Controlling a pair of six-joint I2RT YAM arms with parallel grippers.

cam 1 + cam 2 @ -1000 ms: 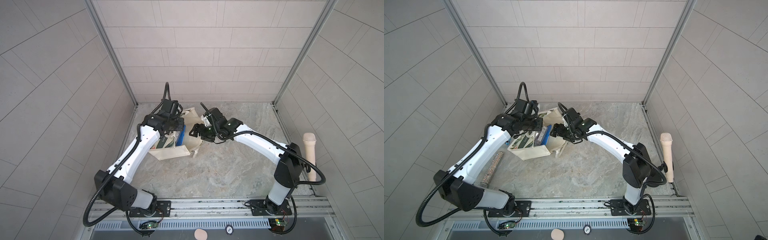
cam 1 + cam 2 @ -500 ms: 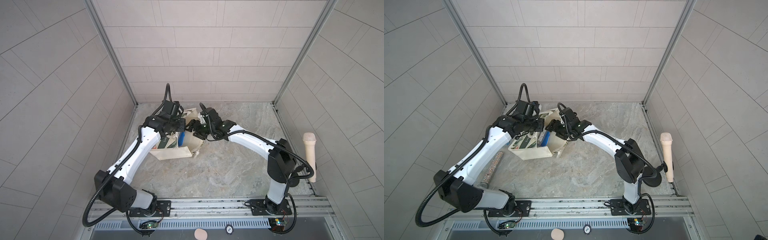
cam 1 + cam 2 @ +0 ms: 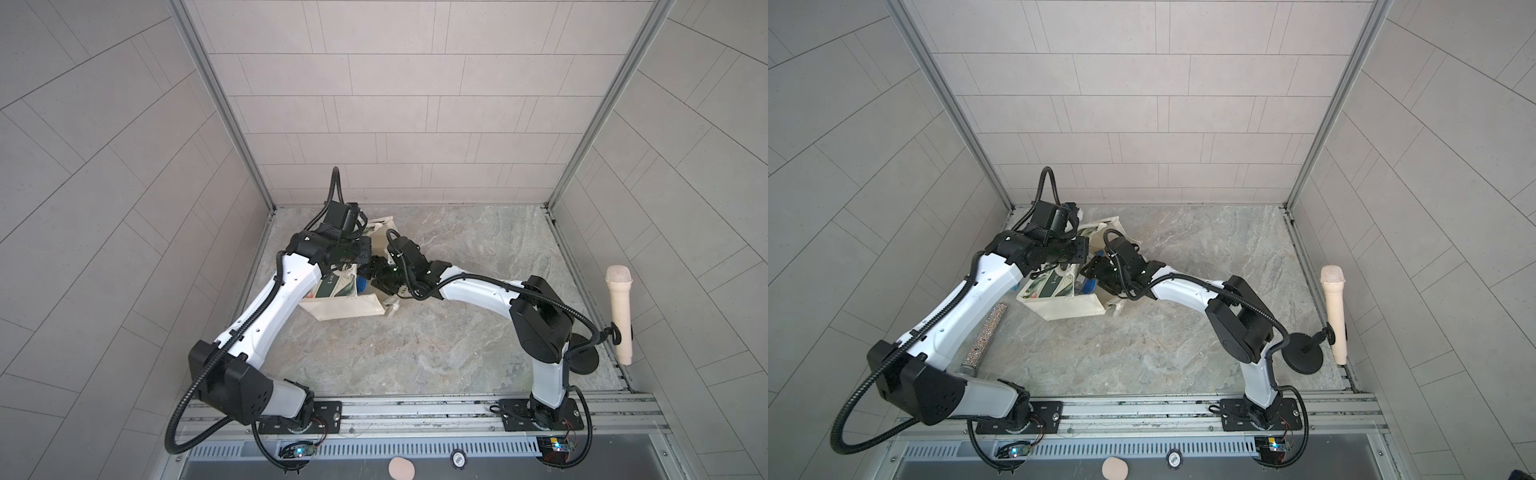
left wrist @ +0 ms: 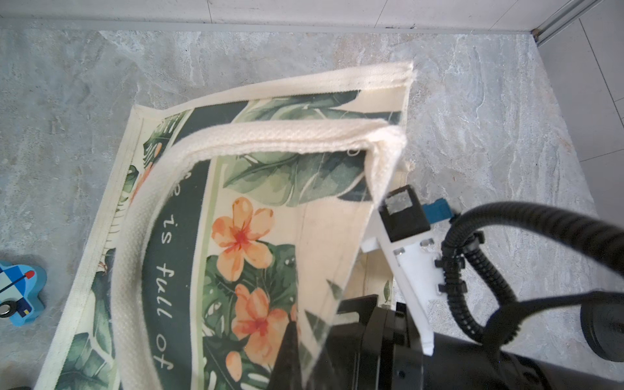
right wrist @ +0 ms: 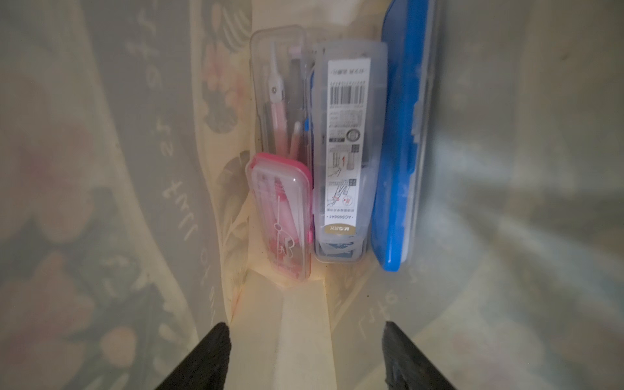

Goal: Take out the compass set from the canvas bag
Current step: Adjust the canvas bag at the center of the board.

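The cream canvas bag [image 3: 345,307] [image 3: 1067,307] with its green leaf print [image 4: 256,162] lies on its side at the back left of the floor, mouth toward the right. My left gripper [image 4: 314,344] [image 3: 363,253] is shut on the cloth at the bag's upper rim and holds the mouth up. My right gripper [image 5: 304,326] [image 3: 1091,276] is inside the mouth, open, with nothing between its fingertips [image 5: 221,329]. Ahead of it several cases stand side by side: a clear case with a pink compass [image 5: 280,98], a pink-rimmed case [image 5: 280,216], a labelled clear case [image 5: 347,152] and a blue case [image 5: 401,135].
A beige microphone [image 3: 619,316] [image 3: 1334,316] on a black round stand [image 3: 1302,357] is at the right wall. A glittery tube [image 3: 984,332] lies under my left arm. A blue toy plane [image 4: 18,293] sits on the floor to the left of the bag, toward the left wall.
My right gripper has moved left into the bag's mouth and its jaws have narrowed somewhat. The left gripper keeps its hold on the rim.
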